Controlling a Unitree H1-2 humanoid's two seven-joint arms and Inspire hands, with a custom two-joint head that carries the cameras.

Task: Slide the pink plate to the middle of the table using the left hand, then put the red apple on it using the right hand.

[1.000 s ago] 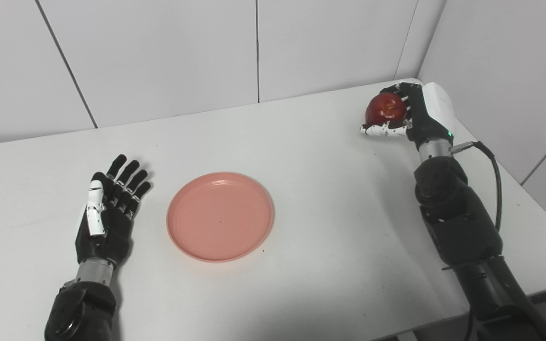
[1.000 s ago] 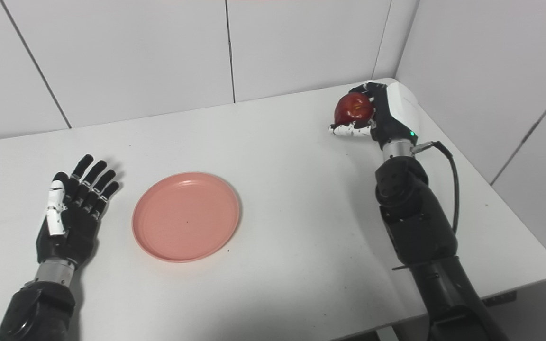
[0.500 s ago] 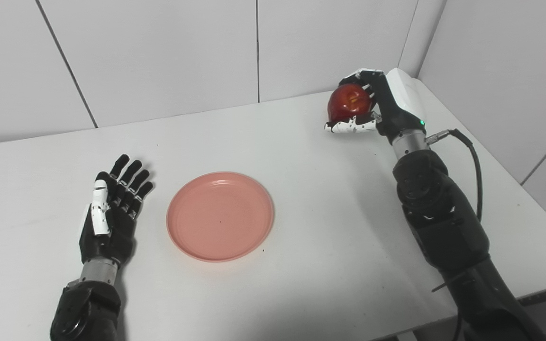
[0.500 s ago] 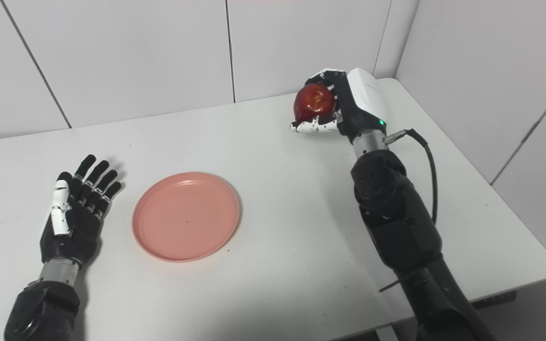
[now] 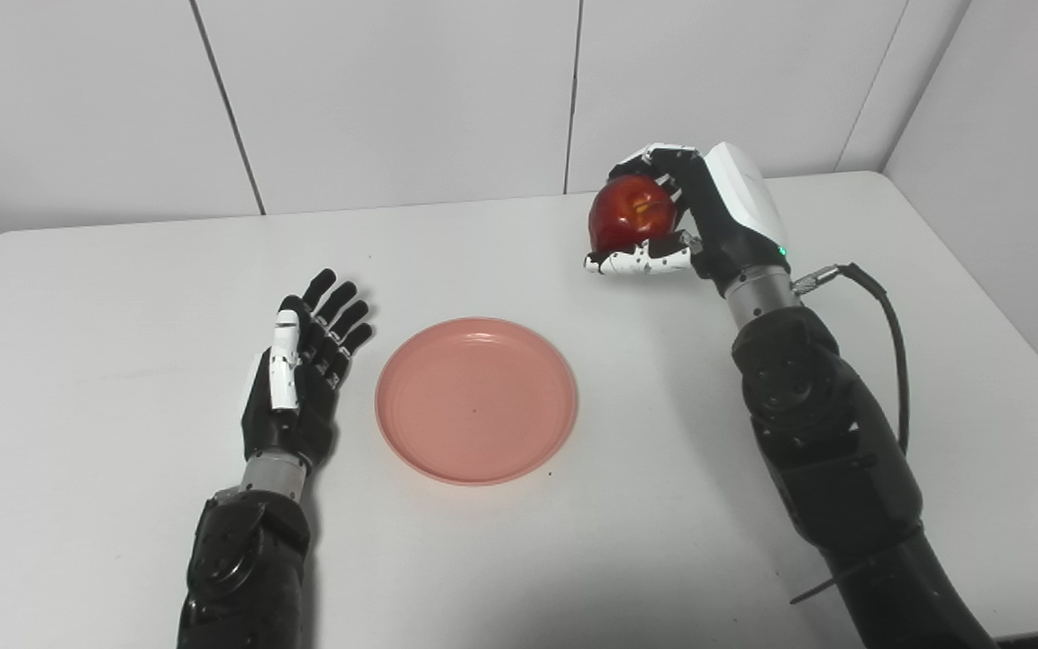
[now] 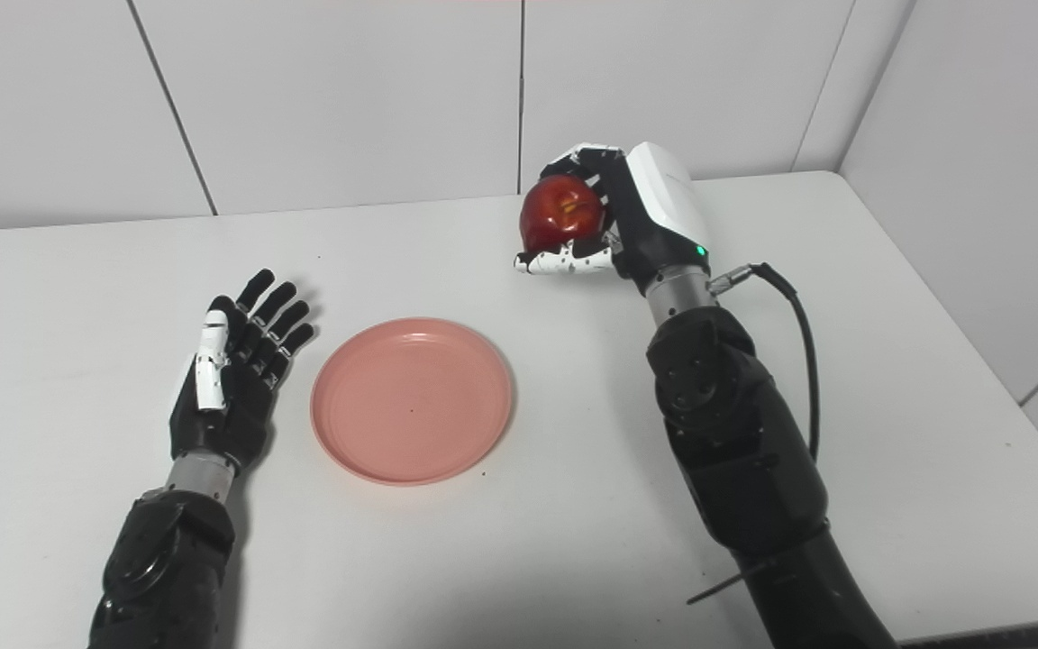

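A white surface [image 5: 645, 541] with rounded corners fills the view, set into a corner of pale panelled walls [image 5: 393, 90]. One thing lies flat on it for certain — a pink plate [image 5: 476, 398], near the middle and empty. Just left of the plate sits the left robot hand [image 5: 295, 388], palm up with fingers spread — whether it touches the surface cannot be told.

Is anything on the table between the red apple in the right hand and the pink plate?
Nothing visible. The right hand holds the round red apple up beyond the flat pink plastic plate, with only bare white table between them. The open left hand lies beside the plate's other side.
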